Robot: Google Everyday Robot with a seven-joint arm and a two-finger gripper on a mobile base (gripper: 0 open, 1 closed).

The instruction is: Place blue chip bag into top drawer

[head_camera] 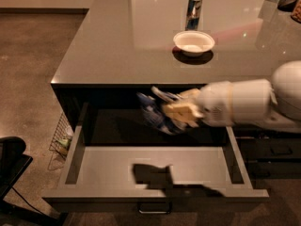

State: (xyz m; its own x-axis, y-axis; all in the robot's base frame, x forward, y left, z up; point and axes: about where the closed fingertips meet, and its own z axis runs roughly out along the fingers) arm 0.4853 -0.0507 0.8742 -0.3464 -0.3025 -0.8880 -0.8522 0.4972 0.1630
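One arm (244, 102) enters from the right edge of the camera view and carries one gripper (173, 115), positioned in front of the cabinet face, below the tabletop (113, 51) edge and above the rear part of the top drawer (101, 166). The jaws are clamped on one blue chip bag (151, 111), which hangs clear in the air to the left of the gripper and touches neither the drawer floor nor its walls. The top drawer is pulled fully out; its pale-grey floor carries one dark shadow (153, 175) of bag and gripper near the front wall, and one bar handle (154, 210) sits on the drawer front. The tabletop items include one white bowl (194, 42) and, just behind it, one shiny metal can (193, 12), upright. One wire basket (61, 139) stands on the floor at the left side of the cabinet. Darker lower drawer fronts (275, 149) show at the right, below the arm.
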